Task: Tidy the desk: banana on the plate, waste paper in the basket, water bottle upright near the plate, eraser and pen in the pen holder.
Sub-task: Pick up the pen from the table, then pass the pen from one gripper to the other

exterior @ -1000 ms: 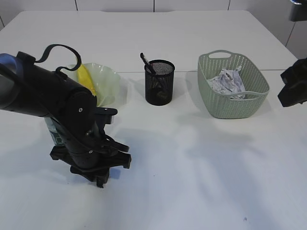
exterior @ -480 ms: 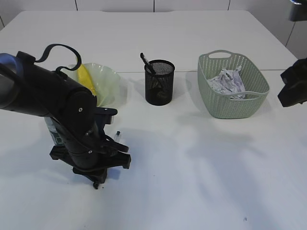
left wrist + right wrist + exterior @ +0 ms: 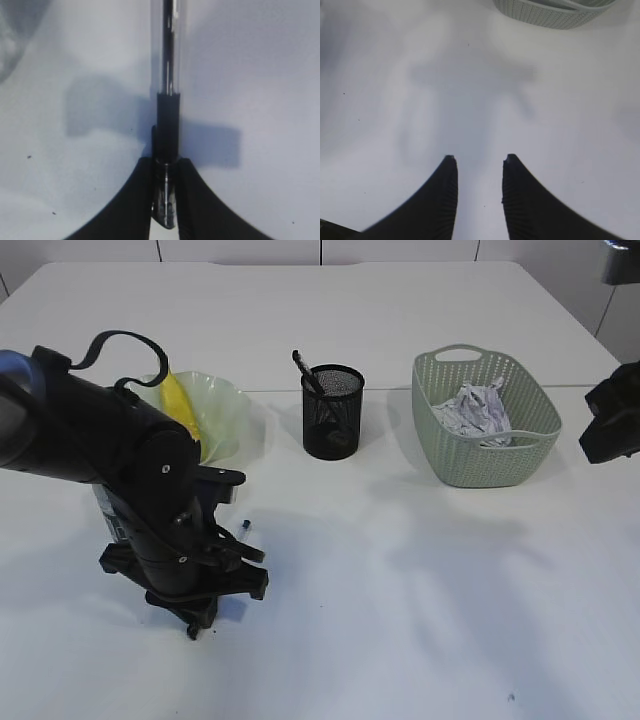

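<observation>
The left gripper (image 3: pixel 164 200) pinches the thin, stiff, slippery pen (image 3: pixel 167 115) by its end, left of the pen holder (image 3: pixel 332 411); right jaws stand apart, empty.

My black left claw (image 3: pixel 163 172), a pen (image 3: pixel 167 95) with clear barrel and black grip; yellow banana (image 3: pixel 178 403) on pale green plate (image 3: pixel 222 410), black mesh pen holder (image 3: pixel 332 412), sage green woven basket (image 3: pixel 485 417), white crumpled paper (image 3: pixel 478 410), white table (image 3: pixel 420 580)

Staged robot test bench: bare white table (image 3: pixel 400 590), plain white wall panels behind it; black robot arm (image 3: pixel 110 455) working on it.
</observation>
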Controlling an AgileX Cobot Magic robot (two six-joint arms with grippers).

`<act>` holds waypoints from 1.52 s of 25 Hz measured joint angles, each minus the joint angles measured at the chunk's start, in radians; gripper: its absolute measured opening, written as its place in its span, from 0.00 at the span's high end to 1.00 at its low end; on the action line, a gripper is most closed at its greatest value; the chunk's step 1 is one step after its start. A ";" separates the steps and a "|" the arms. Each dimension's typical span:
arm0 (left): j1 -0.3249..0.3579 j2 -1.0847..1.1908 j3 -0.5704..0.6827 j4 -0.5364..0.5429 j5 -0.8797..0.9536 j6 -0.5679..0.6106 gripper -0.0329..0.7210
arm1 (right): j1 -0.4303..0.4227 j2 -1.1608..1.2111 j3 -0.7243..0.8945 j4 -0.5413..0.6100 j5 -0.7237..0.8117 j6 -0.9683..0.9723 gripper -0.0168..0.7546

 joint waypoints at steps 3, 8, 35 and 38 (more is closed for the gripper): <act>0.000 -0.021 0.004 -0.002 0.018 0.023 0.88 | 0.000 0.000 0.000 0.000 0.000 0.000 0.67; 0.000 -0.091 0.004 -0.002 0.029 0.080 0.88 | 0.000 0.000 0.000 0.000 0.000 0.000 0.67; -0.008 -0.203 -0.214 -0.015 0.288 0.494 0.88 | 0.000 0.000 0.000 0.006 0.000 0.000 0.67; -0.038 -0.211 -0.245 -0.014 0.303 0.566 0.88 | 0.000 0.000 0.000 0.006 0.000 -0.002 0.67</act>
